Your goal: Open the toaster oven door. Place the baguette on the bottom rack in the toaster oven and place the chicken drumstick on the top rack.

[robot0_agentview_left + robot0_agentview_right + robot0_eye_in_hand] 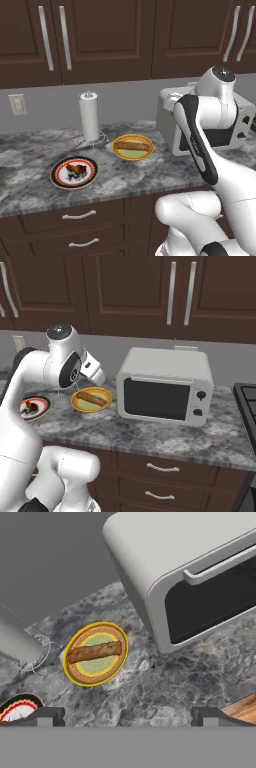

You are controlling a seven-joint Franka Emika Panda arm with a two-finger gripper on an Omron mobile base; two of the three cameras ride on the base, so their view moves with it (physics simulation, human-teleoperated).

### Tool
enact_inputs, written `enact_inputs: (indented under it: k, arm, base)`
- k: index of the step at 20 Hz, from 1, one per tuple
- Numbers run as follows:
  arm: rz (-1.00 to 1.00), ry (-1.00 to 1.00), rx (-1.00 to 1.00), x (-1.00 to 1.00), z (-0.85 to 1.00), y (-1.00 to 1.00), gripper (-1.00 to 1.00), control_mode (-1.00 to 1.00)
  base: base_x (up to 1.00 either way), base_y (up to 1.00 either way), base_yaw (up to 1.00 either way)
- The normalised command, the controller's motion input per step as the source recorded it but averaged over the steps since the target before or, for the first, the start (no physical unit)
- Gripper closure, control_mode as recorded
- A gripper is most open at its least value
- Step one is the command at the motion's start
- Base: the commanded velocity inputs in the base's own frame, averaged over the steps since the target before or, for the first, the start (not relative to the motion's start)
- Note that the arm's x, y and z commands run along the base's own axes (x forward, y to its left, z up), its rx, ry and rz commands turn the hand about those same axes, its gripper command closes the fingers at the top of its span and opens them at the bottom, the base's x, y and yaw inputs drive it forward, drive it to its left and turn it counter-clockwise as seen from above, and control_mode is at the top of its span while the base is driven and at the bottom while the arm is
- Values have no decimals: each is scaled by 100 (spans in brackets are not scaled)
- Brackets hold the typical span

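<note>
Baguette (pixel 95 651) lies on yellow plate (pixel 74 673).

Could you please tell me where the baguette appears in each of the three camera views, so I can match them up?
Left base view: the baguette lies on the yellow plate, centre.
Right base view: left of centre.
Hand view: left of centre.
Shared landmark: the toaster oven, beside the plate in each view.

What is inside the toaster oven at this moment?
The toaster oven has its door shut, and the dark glass hides the interior, so neither rack can be made out. The baguette lies on a yellow plate outside, and the chicken drumstick on another plate.
</note>
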Motion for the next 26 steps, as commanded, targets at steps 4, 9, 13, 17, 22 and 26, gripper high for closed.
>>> enact_inputs:
  k: [4, 9, 13, 17, 22, 26]
  arm:
    - [-32, 7, 26, -1, -1, -51, -100, -100]
    - [-29, 16, 15, -2, -6, -48, -100, -100]
    - [-27, 18, 10, 0, -5, -42, -100, -100]
    - [-25, 0, 18, 0, -9, -48, -100, -100]
    - [-20, -5, 19, 0, -5, -39, -100, -100]
    - [-17, -1, 14, 6, -3, -33, -100, -100]
  base:
    - [0, 0, 0]
    - [0, 0, 0]
    - [0, 0, 0]
    - [0, 0, 0]
    - [0, 0, 0]
    - [0, 0, 0]
